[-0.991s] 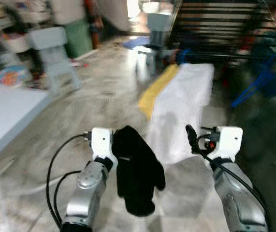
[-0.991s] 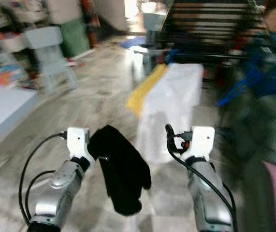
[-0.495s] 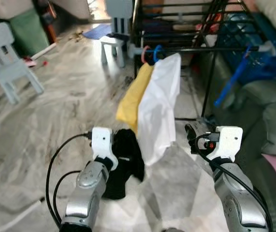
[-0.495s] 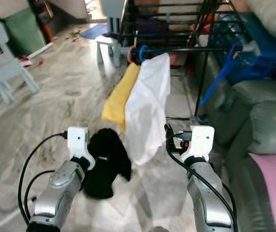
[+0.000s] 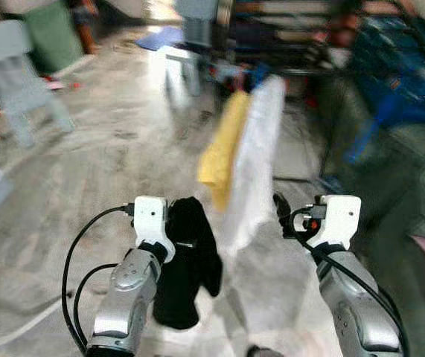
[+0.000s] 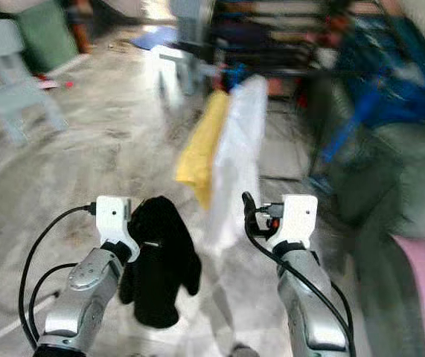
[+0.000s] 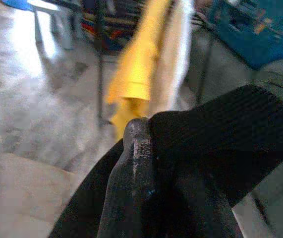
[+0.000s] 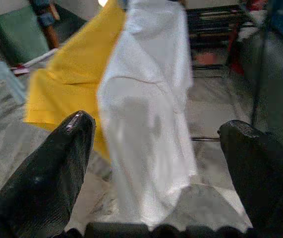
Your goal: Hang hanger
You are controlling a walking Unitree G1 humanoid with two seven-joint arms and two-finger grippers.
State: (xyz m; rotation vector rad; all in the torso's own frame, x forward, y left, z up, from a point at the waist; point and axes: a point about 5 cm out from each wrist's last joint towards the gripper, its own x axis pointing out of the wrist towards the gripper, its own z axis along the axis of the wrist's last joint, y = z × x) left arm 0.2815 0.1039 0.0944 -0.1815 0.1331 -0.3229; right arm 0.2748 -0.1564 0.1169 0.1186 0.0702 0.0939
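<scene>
Head views motion-blurred, worst at the far background; daylight glare on the marble floor (image 5: 123, 134); wrist views soft.

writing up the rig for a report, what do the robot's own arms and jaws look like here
Both arms are rounded silver metal, each ending in a white boxy wrist block. Black cables loop from the left arm out to its block; a black cable runs along the right arm, whose block carries a small red mark. The left gripper and right gripper have long, matte black, round-tipped fingers.

Matt black cloth (image 5: 186, 268) lower centre, thin white fabric (image 8: 148, 124) and matt yellow fabric (image 8: 64, 91) at centre, glossy marbled stone floor (image 5: 100, 156), ribbed matt black rubbery fingers (image 8: 49, 168), brushed silver metal arms (image 5: 126, 297)
</scene>
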